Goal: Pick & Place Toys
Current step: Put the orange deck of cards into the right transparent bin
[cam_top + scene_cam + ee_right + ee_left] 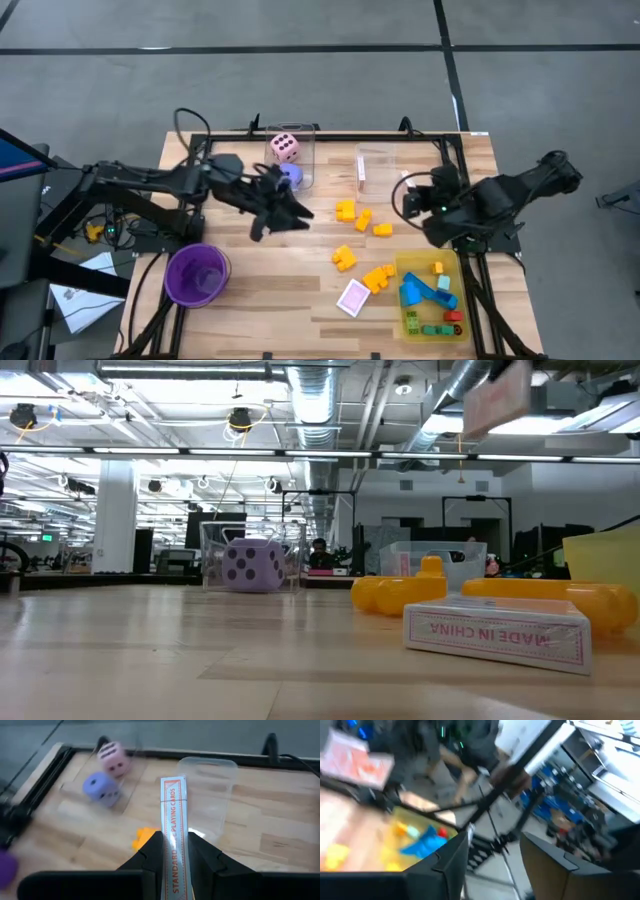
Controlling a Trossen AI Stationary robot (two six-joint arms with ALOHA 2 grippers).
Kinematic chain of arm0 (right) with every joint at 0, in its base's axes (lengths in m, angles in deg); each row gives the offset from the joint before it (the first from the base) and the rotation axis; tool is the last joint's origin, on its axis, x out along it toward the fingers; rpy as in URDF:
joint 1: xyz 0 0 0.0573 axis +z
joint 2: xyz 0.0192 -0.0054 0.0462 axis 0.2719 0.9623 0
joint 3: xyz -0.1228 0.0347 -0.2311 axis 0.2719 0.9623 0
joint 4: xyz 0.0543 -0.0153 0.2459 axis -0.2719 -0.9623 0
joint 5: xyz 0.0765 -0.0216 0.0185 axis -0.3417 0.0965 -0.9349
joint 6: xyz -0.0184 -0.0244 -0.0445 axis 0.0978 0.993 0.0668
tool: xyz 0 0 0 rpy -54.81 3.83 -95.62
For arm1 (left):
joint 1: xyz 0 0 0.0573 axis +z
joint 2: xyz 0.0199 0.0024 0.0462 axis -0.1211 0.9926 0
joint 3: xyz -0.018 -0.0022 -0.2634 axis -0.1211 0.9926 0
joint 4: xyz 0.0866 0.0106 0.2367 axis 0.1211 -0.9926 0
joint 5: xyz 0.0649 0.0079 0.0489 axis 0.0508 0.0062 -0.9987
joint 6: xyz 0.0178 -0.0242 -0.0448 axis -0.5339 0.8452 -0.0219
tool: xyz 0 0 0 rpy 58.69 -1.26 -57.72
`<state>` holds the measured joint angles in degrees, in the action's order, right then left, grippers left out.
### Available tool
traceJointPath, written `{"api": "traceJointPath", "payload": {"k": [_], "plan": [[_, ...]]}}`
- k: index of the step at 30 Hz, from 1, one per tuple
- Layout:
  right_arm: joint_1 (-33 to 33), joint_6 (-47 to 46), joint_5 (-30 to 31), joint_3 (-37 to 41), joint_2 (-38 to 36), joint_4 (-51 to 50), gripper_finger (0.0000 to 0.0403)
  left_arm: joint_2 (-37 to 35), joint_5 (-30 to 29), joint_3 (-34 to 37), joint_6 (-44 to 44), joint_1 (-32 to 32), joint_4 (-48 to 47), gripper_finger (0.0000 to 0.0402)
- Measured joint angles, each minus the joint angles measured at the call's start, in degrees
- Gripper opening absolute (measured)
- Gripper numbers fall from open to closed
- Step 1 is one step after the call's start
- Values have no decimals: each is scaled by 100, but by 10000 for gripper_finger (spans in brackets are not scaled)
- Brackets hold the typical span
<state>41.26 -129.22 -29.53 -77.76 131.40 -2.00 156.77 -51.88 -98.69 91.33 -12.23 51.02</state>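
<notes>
Sorting the toys looks roughly half done, judging by how things lie. In the high view, the pink die [285, 148] and the purple die [291, 175] sit inside the clear box [300, 135] at the back of the table, and the yellow tray [404, 268] near the front right already holds blue, green and red blocks [430, 295].

The right gripper [175, 851] is clamped on a deck of cards [173, 815], holding it on edge above the table just short of the second clear box [207, 775], which already holds a card box. By my reading, the step in hand is dropping that deck into this box.

The left gripper [285, 212] hangs over the middle of the table just in front of the dice box. In its wrist view its fingers [451, 862] stand apart with nothing between them.

Left to do: several yellow blocks [362, 217] lie loose on the wood between the two arms, more yellow and orange blocks [378, 276] rest just beside the tray, and another card box [353, 298] lies flat near the front edge. The purple cup [196, 275] stands at the front left, well apart from all of it.
</notes>
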Motion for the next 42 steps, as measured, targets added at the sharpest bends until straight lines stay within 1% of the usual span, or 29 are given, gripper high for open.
{"api": "traceJointPath", "payload": {"k": [3, 5, 8, 13, 16, 18, 20, 22, 24, 25, 29, 32, 36, 42], "plan": [[-281, -338, 127, 295, 29, 236, 55, -195, -406, 0, -169, 2, -14, 161], [-566, -297, 112, 400, 28, 495, 55, -304, -632, 0, -272, 2, -5, 153], [-1132, 335, -115, 496, 25, 1011, 55, -360, -828, 0, -367, 2, 7, 142], [-2068, 1699, -372, 777, 29, 2107, 55, -368, -876, 4, -399, 4, -4, 127], [-2474, 2010, -501, 1084, 101, 2821, 55, -361, -878, 4, -372, 4, -7, 119], [-2673, 2032, -563, 1313, 127, 3004, 55, -361, -875, 4, -353, 4, 20, 113], [-2825, 2032, -593, 1535, 207, 3444, 55, -361, -875, 4, -351, 4, 122, 108], [-2945, 2034, -641, 1779, 314, 3531, 55, -361, -873, 4, -346, 4, 337, 104], [-3042, 2032, -648, 1912, 445, 3938, 55, -364, -873, 2, -351, 4, 461, 100], [-3100, 2034, -652, 1940, 487, 3943, 55, -364, -872, 2, -360, 4, 518, 98], [-3320, 2063, -767, 1952, 753, 3987, 55, -364, -871, 2, -383, 4, 700, 94], [-3434, 2183, -786, 1933, 975, 4265, 55, -364, -871, 2, -390, 7, 768, 92], [-3612, 2219, -914, 1946, 1281, 4267, 55, -364, -871, 2, -429, 7, 834, 92], [-3757, 2601, -959, 1945, 1590, 4713, 55, -361, -869, 2, -508, 9, 859, 92]]}}
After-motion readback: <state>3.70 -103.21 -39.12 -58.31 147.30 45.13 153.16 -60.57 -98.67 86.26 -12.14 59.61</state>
